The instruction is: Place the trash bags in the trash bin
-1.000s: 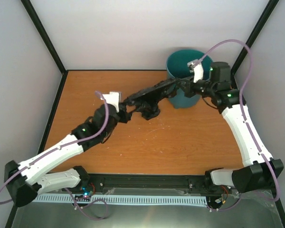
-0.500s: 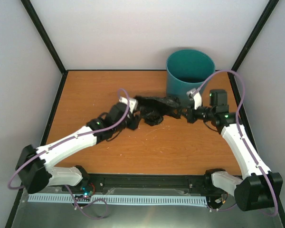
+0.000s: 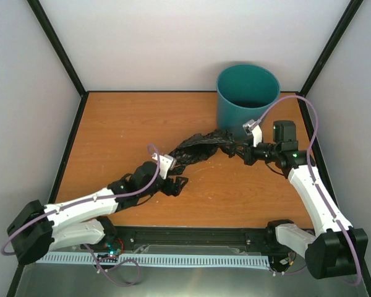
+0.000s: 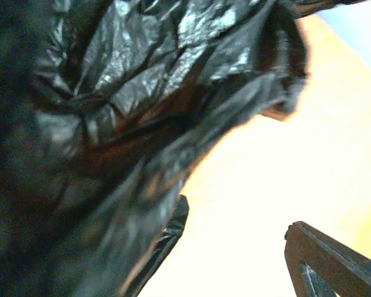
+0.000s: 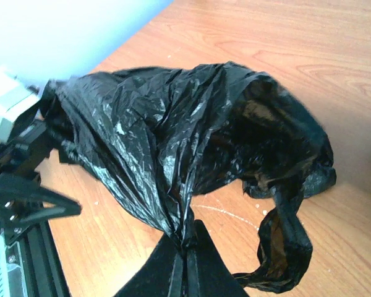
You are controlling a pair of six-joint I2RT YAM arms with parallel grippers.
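One black trash bag (image 3: 201,148) hangs stretched above the wooden table in front of the teal trash bin (image 3: 247,93), outside it. My right gripper (image 3: 240,148) is shut on the bag's bunched right end; in the right wrist view the film (image 5: 167,136) gathers into the closed gripper (image 5: 187,250). My left gripper (image 3: 177,184) is open just near of the bag's left end, with nothing between its fingers. In the left wrist view the bag (image 4: 111,124) fills the left and top, blurred, and one fingertip (image 4: 324,263) shows at the lower right.
The bin stands at the table's back right corner, close to the black frame post (image 3: 328,49). Grey walls enclose the table (image 3: 111,124) on three sides. The right arm's purple cable (image 3: 297,99) loops beside the bin.
My left gripper opened, let go of the bag and drew back toward the near edge. My right gripper came down from the bin's rim to in front of it, still holding the bag.
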